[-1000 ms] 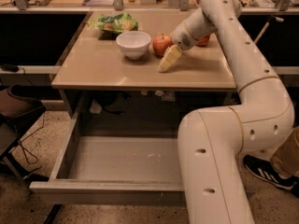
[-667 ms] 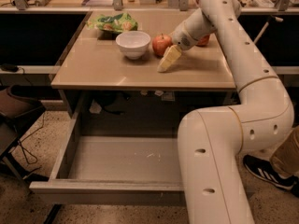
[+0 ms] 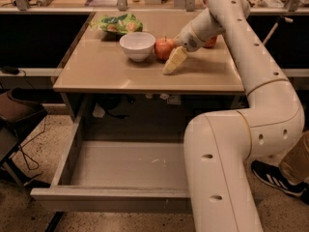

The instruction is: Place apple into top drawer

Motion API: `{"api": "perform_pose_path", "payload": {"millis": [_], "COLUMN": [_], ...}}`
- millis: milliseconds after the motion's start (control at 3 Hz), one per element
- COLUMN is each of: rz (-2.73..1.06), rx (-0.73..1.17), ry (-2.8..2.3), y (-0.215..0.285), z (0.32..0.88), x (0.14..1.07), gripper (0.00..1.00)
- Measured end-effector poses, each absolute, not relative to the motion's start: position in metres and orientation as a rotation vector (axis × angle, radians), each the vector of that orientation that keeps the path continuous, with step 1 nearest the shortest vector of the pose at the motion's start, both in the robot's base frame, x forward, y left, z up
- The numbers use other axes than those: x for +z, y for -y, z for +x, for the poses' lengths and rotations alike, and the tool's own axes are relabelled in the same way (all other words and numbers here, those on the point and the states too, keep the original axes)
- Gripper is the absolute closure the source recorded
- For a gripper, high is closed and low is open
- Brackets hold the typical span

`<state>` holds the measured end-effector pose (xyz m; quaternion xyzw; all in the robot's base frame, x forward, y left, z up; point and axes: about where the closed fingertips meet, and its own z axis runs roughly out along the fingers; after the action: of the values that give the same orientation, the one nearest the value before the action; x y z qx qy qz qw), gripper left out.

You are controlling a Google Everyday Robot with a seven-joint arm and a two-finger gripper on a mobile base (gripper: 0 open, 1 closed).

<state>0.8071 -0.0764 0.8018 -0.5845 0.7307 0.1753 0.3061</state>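
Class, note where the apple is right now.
The apple sits on the table, near its middle, just right of the white bowl in the camera view; the gripper is beside it on its right.

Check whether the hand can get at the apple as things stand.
Probably yes. The hand is low over the table, right beside the apple, with nothing between them. The white bowl stands on the apple's other side, out of the way.

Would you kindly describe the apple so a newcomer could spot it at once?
On the tan table above the open top drawer, find the white bowl. The apple sits just beside it, between bowl and tool: round, red-orange, stemmed, unlike the green packet behind.
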Motion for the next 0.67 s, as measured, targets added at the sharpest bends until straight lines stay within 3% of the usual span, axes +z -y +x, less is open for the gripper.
{"api": "perform_pose_path", "payload": {"millis": [667], "rz": [-1.547], "rx": [0.464], "ry": [-1.934], "y": [0.0764], "z": [0.8071], "x": [0.8018], "gripper": [0.88]}}
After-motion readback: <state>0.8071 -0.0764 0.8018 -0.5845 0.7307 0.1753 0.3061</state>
